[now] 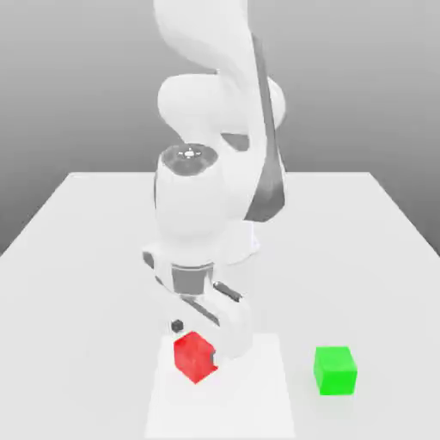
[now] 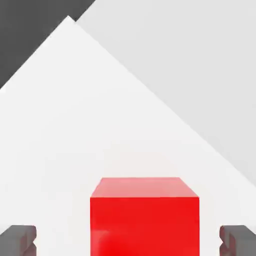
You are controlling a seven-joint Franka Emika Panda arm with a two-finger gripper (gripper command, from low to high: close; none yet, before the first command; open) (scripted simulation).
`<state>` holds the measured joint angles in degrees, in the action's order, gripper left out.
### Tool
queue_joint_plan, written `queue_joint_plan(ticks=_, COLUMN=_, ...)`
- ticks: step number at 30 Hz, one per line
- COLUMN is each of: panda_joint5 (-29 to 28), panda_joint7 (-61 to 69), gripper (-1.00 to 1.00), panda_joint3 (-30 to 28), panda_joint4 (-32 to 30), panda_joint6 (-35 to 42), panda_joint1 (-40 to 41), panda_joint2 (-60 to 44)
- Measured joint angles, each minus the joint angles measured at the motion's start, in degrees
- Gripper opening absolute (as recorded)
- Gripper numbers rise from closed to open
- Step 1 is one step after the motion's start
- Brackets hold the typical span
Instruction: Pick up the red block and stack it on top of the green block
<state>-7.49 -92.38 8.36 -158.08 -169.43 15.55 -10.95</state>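
Red block (image 1: 194,357) sits near the table's (image 1: 94,249) front edge in the exterior view, green block (image 1: 335,370) well apart to its right. Hand view: gripper (image 2: 128,240) wide open, fingertips (image 2: 19,239) flanking the cube, gripping nothing, lined up to pinch.

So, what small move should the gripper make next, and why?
Probably close on the red block. The gripper is open, one finger on each side of the block with gaps. The green block sits apart, nothing on it.
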Motion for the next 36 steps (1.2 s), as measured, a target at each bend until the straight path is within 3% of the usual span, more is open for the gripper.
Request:
queue_joint_plan(ticks=2, panda_joint5=-1.5, panda_joint7=-1.0, gripper=0.0, panda_joint3=-1.8, panda_joint4=0.1, panda_joint6=-1.8, panda_joint1=-1.5, panda_joint2=-2.2)
queue_joint_plan(ticks=3, panda_joint5=-2.0, panda_joint7=-1.3, gripper=-1.0, panda_joint3=-2.6, panda_joint4=0.1, panda_joint6=-2.5, panda_joint1=-2.0, panda_joint2=-3.0)
queue_joint_plan(ticks=10, panda_joint5=-2.2, panda_joint7=-1.5, gripper=-1.0, panda_joint3=-2.6, panda_joint4=0.1, panda_joint6=-2.7, panda_joint1=-2.1, panda_joint2=-3.1)
queue_joint_plan(ticks=27, panda_joint5=7.6, panda_joint7=5.6, gripper=-1.0, panda_joint3=3.6, panda_joint4=-1.7, panda_joint6=9.6, panda_joint1=1.6, panda_joint2=11.0)
queue_joint_plan(ticks=36, panda_joint5=7.9, panda_joint7=4.7, gripper=-1.0, panda_joint3=15.5, panda_joint4=2.0, panda_joint6=13.4, panda_joint1=4.5, panda_joint2=11.2)
